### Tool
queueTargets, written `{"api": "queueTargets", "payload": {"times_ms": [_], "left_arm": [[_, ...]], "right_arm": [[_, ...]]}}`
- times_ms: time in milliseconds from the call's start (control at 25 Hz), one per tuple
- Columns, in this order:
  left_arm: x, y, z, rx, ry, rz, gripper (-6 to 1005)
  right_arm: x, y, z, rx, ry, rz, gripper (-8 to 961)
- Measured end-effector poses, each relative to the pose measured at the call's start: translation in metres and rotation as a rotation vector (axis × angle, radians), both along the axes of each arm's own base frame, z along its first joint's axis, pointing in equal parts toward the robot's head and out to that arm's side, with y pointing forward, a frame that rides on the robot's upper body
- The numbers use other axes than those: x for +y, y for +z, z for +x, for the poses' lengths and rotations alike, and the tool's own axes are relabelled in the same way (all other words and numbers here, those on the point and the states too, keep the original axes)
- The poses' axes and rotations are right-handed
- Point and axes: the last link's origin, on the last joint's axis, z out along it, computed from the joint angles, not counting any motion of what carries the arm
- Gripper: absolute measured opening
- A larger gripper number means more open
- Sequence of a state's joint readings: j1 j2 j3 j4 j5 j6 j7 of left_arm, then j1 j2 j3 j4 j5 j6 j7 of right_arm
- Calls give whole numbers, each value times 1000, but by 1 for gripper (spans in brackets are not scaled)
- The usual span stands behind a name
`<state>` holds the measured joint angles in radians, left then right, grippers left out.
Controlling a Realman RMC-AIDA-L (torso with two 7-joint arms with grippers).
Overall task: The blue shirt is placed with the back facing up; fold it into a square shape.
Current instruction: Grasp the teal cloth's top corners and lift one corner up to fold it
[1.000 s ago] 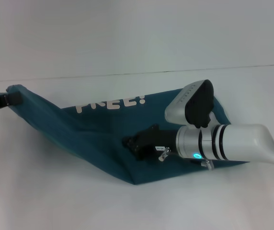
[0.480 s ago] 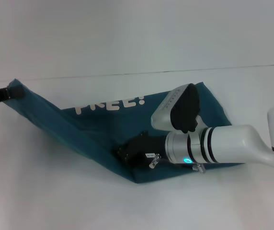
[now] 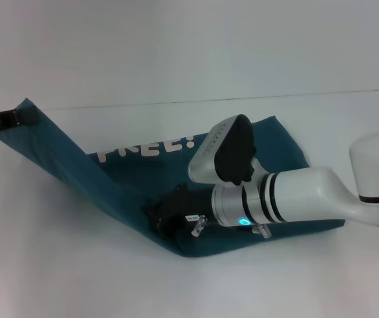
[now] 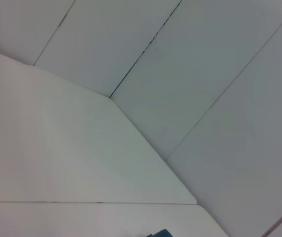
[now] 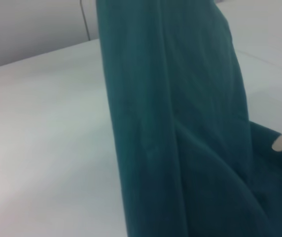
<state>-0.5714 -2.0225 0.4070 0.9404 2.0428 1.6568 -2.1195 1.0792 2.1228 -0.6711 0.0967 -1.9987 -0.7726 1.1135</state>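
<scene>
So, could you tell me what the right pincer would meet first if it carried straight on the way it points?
The right pincer points leftward and already sits on the shirt; beyond its near edge, probably only bare table.

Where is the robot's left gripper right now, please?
In the head view, the left gripper is at the far left edge, gripping the raised corner of the dark teal-blue fabric shirt.

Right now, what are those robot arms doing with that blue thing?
They are folding the blue shirt on the white table. The left pincer grips one corner at the far left and holds it up, so the cloth stretches tight. The right pincer is down on the shirt's near edge. White letters on the shirt's front are showing.
</scene>
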Motion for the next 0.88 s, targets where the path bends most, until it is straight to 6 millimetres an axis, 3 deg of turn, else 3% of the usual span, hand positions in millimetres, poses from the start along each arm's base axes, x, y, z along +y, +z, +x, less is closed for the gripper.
{"api": "queueTargets", "payload": {"times_ms": [520, 880], "left_arm": [[5, -2, 7, 5, -28, -7, 27], [5, -2, 7, 8, -32, -3, 28]], "right_arm": [[-2, -10, -24, 6, 49, -27, -1], [-4, -6, -7, 2, 32, -4, -1]]}}
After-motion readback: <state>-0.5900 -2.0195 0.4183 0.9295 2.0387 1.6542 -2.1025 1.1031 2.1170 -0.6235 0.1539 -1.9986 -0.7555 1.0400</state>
